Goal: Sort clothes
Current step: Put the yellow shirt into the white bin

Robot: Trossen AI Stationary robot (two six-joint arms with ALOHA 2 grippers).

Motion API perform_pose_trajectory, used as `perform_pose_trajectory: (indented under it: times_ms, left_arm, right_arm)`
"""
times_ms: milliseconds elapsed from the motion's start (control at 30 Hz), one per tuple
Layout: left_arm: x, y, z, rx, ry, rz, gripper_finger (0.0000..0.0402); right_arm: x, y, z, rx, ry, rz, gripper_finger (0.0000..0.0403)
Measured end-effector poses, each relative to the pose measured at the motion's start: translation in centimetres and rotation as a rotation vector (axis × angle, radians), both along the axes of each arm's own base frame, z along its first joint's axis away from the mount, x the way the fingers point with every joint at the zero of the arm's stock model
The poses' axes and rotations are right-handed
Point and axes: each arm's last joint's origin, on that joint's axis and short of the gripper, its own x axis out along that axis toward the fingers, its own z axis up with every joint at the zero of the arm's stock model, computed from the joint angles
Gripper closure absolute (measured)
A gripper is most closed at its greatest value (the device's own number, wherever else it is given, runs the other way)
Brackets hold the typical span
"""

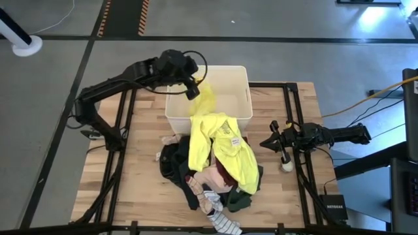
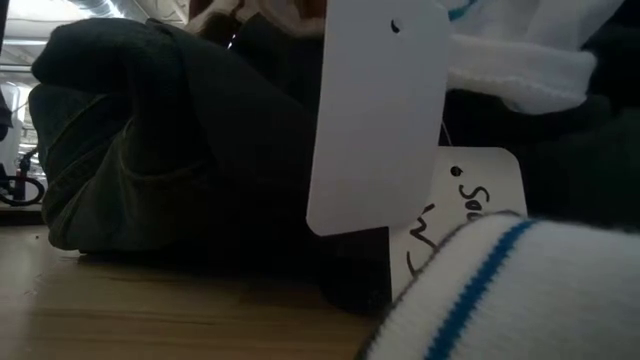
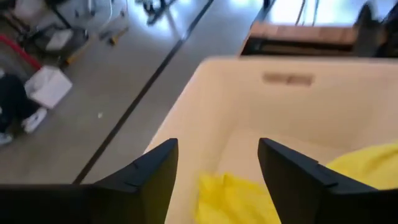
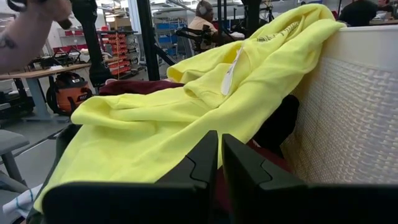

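A bright yellow garment (image 1: 219, 147) hangs over the near rim of the white bin (image 1: 241, 75). One end lies inside the bin (image 3: 236, 196) and the rest drapes over the pile of clothes on the table. My left gripper (image 1: 193, 91) is open just above that end, one finger on either side (image 3: 217, 165). The pile holds black garments (image 1: 173, 163), a pale pink one (image 1: 208, 176), a maroon one (image 1: 225, 173), a dark green one (image 1: 241, 199) and a grey-white striped one (image 1: 222, 222). My right gripper (image 1: 266, 143) is shut and empty, to the right of the pile, facing the yellow garment (image 4: 186, 106).
A small white ball (image 1: 287, 166) sits on the end of a short black rod under my right gripper. In the low view a dark garment (image 2: 160, 150), white tags (image 2: 375, 110) and a white knit with a blue stripe (image 2: 500, 290) fill the picture. A person's arm (image 4: 25, 31) shows in the room beyond.
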Motion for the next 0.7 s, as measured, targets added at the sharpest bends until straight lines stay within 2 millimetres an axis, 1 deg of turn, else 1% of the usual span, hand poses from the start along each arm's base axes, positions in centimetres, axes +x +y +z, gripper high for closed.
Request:
perform_pose_trajectory:
  times_ms: [67,133,200,300,400,500,600,700]
  left_arm:
    - [-0.4,-1.6,1.0,0.018,-0.012,-0.052,0.0179]
    - [-0.3,-3.5,1.1,0.036,0.012,-0.128,0.0179]
    - [0.1,-5.6,1.0,0.064,0.052,-0.224,0.0181]
    - [1.3,-9.0,0.2,0.102,0.101,-0.364,0.0186]
    - [2.8,-12.1,-1.0,0.144,0.15,-0.486,0.0187]
    - [4.6,-14.7,-2.5,0.193,0.187,-0.573,0.0186]
    - [6.3,-16.7,-4.1,0.256,0.227,-0.627,0.0188]
    - [7.9,-17.9,-5.9,0.329,0.28,-0.645,0.0192]
  right_arm:
    - [0.0,0.0,0.0,0.0,-0.001,0.0,0.0363]
    - [0.0,0.0,0.0,0.0,0.0,0.0,0.0363]
    - [0.0,0.0,0.0,0.0,-0.001,0.0,0.0363]
    - [0.0,0.0,0.0,0.0,0.0,0.0,0.0363]
    - [0.0,0.0,0.0,0.0,0.0,0.0,0.0363]
    - [0.0,0.0,0.0,0.0,0.0,0.0,0.0363]
    - [0.0,0.0,0.0,0.0,-0.001,0.0,0.0363]
    - [0.0,0.0,0.0,0.0,0.0,0.0,0.0363]
